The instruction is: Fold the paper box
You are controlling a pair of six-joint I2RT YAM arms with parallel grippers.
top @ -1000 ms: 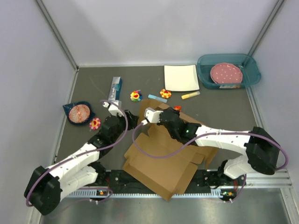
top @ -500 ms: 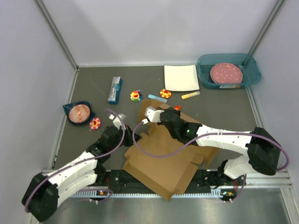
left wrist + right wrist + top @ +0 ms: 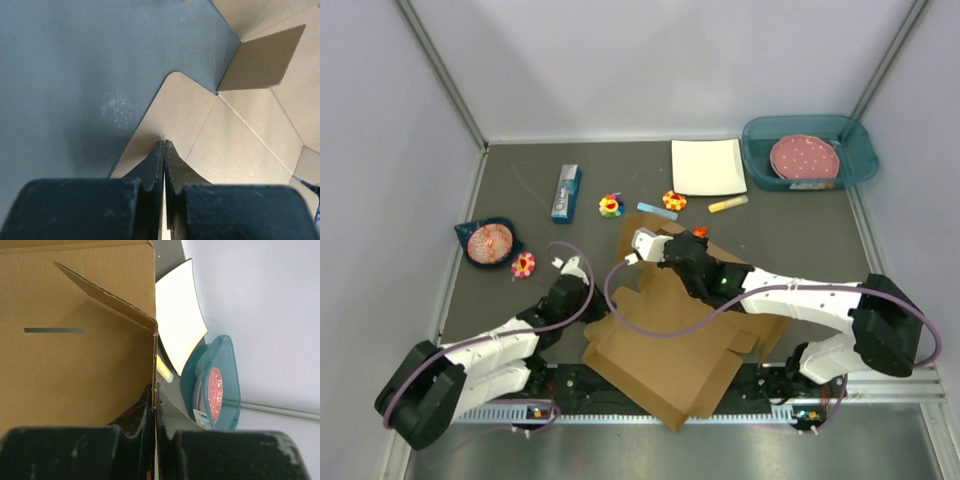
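I count one paper box (image 3: 665, 345), one white plate (image 3: 708, 167), one teal tub (image 3: 760, 150) with one pink spotted plate (image 3: 804, 157), one blue carton (image 3: 566, 192) and one dark bowl (image 3: 463, 238). Three flower toys (image 3: 610, 205) (image 3: 673, 200) (image 3: 523, 264). Two sticks: one blue stick (image 3: 657, 210), one yellow stick (image 3: 728, 204).

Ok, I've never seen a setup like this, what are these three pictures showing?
Two white robot arms are bolted at the near edge of a grey table. The wide picture looks down from above and behind them; the other two come from cameras on each wrist. Each arm ends in a two-finger tool. The left tool is shut and empty over a flap, and the right tool is shut on an edge of the partly folded brown corrugated cardboard paper box. Farther back lie a white square plate, a teal plastic tub holding a pink spotted plate, and small flower toys.
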